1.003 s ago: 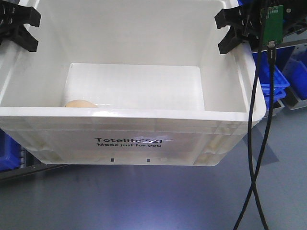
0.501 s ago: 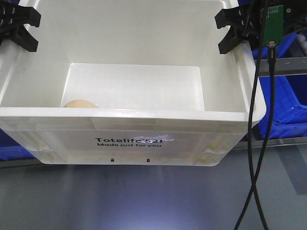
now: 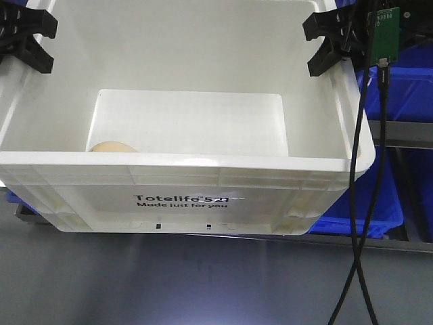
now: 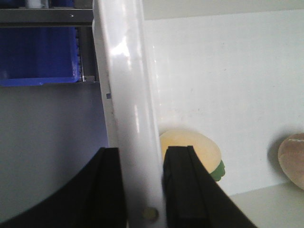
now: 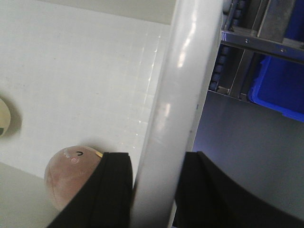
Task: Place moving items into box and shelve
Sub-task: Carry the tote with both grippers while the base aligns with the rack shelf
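The box (image 3: pixel 183 196), a white tote printed "Totelife 521", hangs in the air between both arms. My left gripper (image 3: pixel 24 40) is shut on its left rim (image 4: pixel 130 118), one finger inside the wall and one outside, and my right gripper (image 3: pixel 331 40) is shut on the right rim (image 5: pixel 180 95) the same way. Both moving items lie on the box floor. The cream-yellow one (image 4: pixel 192 147) sits by the left wall and peeks over the front wall (image 3: pixel 111 146). The reddish-brown one (image 5: pixel 69 175) rests by the right wall, next to my inner right finger.
Blue bins (image 3: pixel 399 88) sit on a metal shelf rail (image 3: pixel 406 132) behind and to the right of the box, with another blue bin (image 4: pixel 38 52) at the left. A black cable (image 3: pixel 369 203) hangs from a green board (image 3: pixel 383 34). Grey floor (image 3: pixel 169 284) lies below.
The box keeps its place in the view while the background has shifted: the blue bins and shelf rail now appear larger and directly behind and under the box.
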Controlling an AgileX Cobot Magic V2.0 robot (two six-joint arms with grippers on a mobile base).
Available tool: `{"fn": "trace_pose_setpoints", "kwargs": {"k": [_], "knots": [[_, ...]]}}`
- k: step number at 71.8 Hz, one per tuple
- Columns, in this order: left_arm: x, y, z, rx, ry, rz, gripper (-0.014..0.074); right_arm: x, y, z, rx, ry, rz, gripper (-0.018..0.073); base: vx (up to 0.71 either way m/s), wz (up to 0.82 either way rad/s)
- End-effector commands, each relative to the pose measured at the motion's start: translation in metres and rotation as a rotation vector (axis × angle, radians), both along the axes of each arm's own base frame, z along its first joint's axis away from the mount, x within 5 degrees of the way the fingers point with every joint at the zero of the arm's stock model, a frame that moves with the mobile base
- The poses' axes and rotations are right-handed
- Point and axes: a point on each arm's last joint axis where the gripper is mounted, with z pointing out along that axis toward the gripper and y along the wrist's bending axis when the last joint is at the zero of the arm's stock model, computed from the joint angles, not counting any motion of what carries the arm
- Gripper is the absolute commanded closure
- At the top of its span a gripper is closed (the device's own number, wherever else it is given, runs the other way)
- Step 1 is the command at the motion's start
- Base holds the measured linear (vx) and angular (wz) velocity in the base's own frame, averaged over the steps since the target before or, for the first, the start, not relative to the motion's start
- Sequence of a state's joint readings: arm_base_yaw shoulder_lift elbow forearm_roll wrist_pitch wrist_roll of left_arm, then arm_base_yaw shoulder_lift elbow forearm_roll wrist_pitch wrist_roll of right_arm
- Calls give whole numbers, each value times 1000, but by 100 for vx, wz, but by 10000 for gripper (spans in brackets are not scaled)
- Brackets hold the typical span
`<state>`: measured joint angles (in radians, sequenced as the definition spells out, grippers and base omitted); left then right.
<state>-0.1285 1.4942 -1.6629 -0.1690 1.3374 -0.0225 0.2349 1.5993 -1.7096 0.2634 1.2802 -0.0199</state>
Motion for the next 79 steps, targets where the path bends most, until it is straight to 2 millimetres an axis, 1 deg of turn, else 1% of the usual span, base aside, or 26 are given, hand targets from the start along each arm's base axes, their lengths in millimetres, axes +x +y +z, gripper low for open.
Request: {"fn": "trace_pose_setpoints", "kwargs": {"k": [1,35,79], "knots": [[-13,-25,36,-247,-156,-70,597,-24,25,41,276,-89,97,562,17,27],[-13,-25,36,-247,-156,-70,597,-24,25,41,276,-90,96,562,19,17],[-13,-25,36,-247,-156,-70,597,-24,25,41,276,-90,96,562,16,1]]}}
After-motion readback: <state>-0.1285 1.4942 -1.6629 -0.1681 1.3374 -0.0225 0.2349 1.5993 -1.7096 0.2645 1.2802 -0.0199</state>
